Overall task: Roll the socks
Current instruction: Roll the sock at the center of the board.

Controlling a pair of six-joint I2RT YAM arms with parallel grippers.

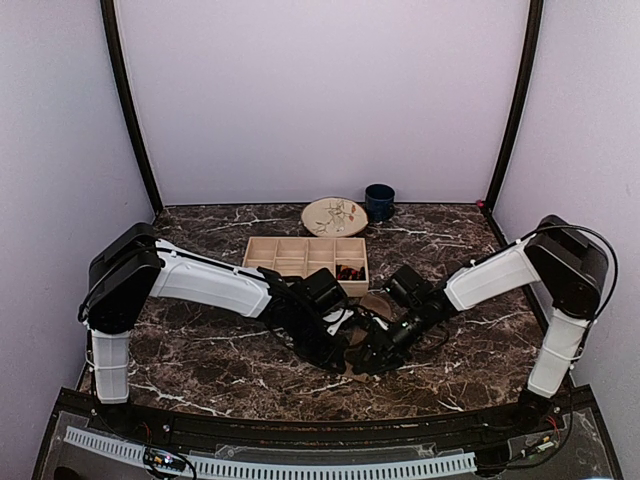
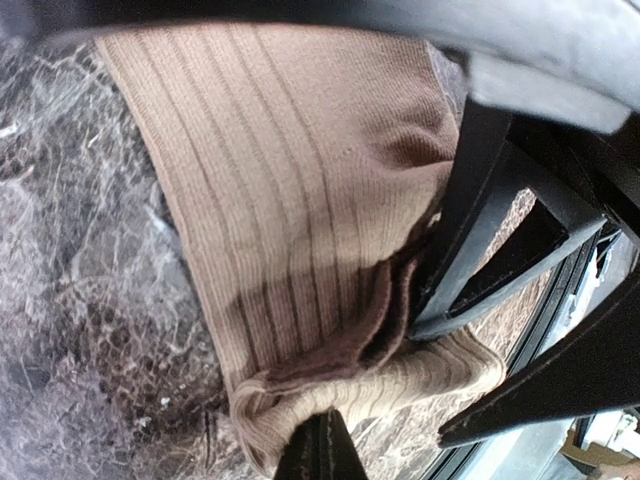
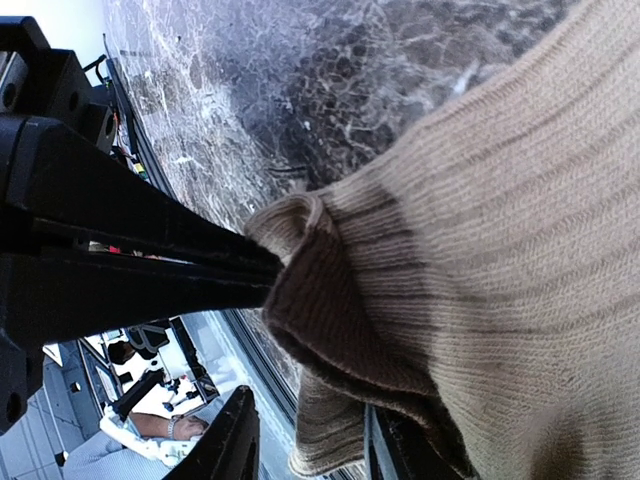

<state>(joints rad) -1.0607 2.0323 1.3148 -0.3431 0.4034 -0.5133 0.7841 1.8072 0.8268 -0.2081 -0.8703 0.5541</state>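
From above, the left gripper (image 1: 345, 350) and right gripper (image 1: 372, 352) meet low over the marble table (image 1: 200, 350). Their tips blur into one dark knot. Only scraps of the tan sock (image 1: 377, 303) show around them. Behind stands a wooden tray (image 1: 290, 256); a dark, red-flecked bundle in its near right compartment looks like the argyle sock (image 1: 348, 270), too small to be sure.

The left wrist view fills with the tan sock's ribbing, spread on the marble and cut off at the top. The left gripper pokes in at the bottom edge, where the doubled hem bunches.

The right wrist view shows the grips. The left gripper is clenched on the folded cuff. The right one's fingers (image 3: 235, 440) stand parted, the loose hem hanging between them unpinched.
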